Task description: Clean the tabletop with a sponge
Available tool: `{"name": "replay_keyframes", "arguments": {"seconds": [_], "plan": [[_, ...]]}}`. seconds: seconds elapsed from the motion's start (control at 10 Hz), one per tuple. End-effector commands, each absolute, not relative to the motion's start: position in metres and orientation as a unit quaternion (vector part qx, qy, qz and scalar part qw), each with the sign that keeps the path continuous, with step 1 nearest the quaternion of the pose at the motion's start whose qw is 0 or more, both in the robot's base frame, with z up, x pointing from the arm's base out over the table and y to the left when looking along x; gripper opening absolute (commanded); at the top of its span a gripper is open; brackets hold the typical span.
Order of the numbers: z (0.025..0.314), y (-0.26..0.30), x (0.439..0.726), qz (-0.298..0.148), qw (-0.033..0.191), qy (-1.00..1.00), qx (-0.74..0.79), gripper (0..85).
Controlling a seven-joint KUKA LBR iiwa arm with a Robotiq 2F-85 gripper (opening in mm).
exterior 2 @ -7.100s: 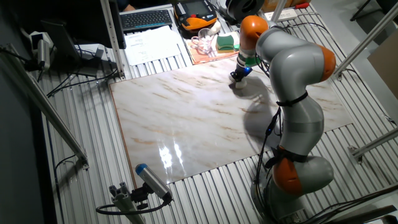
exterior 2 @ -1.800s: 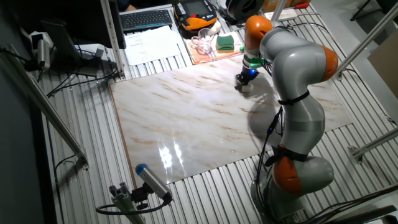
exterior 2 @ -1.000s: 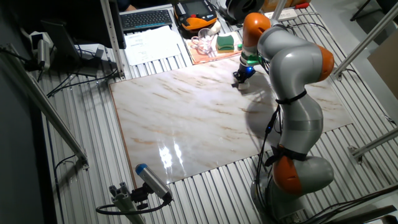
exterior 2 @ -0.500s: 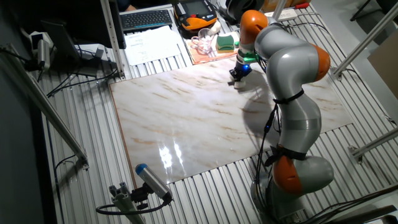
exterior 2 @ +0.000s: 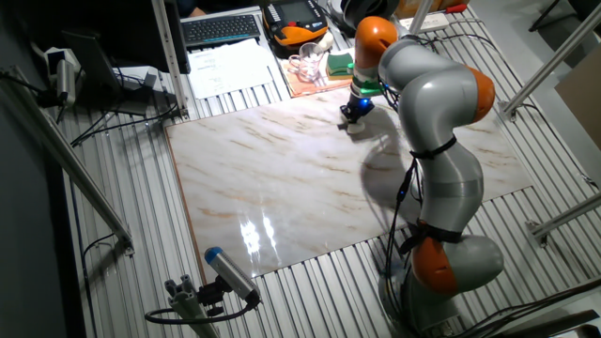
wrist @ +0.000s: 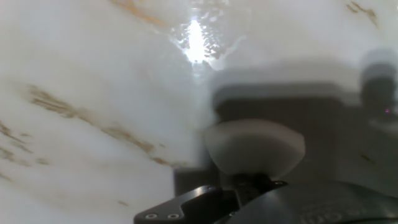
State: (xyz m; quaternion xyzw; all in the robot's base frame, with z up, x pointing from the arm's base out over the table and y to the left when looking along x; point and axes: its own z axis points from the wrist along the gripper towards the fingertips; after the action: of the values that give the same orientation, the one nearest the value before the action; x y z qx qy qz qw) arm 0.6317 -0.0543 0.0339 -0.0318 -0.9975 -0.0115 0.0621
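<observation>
The marble tabletop (exterior 2: 282, 178) lies across the ribbed grey metal surface; it fills the hand view (wrist: 93, 81) too. My gripper (exterior 2: 350, 116) is down at the slab's far edge, right of centre. In the hand view the cream-white sponge (wrist: 254, 148) sits between my fingers, squashed against the glossy marble, with my hand's dark shadow just beyond it. My gripper (wrist: 249, 180) is shut on the sponge. In the fixed view the sponge can be made out under the hand.
A green-and-yellow sponge (exterior 2: 339, 64) and a clear glass item (exterior 2: 306, 64) lie on an orange mat just behind the slab. A keyboard (exterior 2: 222, 28), papers (exterior 2: 230, 66) and an orange device (exterior 2: 296, 23) are further back. A blue-tipped camera is mounted on a post at the front left.
My gripper, pressed on the slab with the sponge, has slid left and slightly back along the far edge over the last second, after having drifted right earlier.
</observation>
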Motion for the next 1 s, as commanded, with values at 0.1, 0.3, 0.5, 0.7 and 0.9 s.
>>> {"name": "replay_keyframes", "arguments": {"seconds": [0.1, 0.3, 0.5, 0.7, 0.9], "plan": [[0.036, -0.044, 0.627, -0.009, 0.058, -0.998, -0.035, 0.0], [0.037, -0.028, 0.618, -0.009, 0.054, -0.997, -0.045, 0.0], [0.034, -0.016, 0.608, -0.006, 0.047, -0.998, -0.048, 0.0], [0.029, -0.007, 0.597, -0.01, 0.041, -0.998, -0.051, 0.0], [0.028, 0.003, 0.587, -0.009, 0.038, -0.998, -0.057, 0.0]]}}
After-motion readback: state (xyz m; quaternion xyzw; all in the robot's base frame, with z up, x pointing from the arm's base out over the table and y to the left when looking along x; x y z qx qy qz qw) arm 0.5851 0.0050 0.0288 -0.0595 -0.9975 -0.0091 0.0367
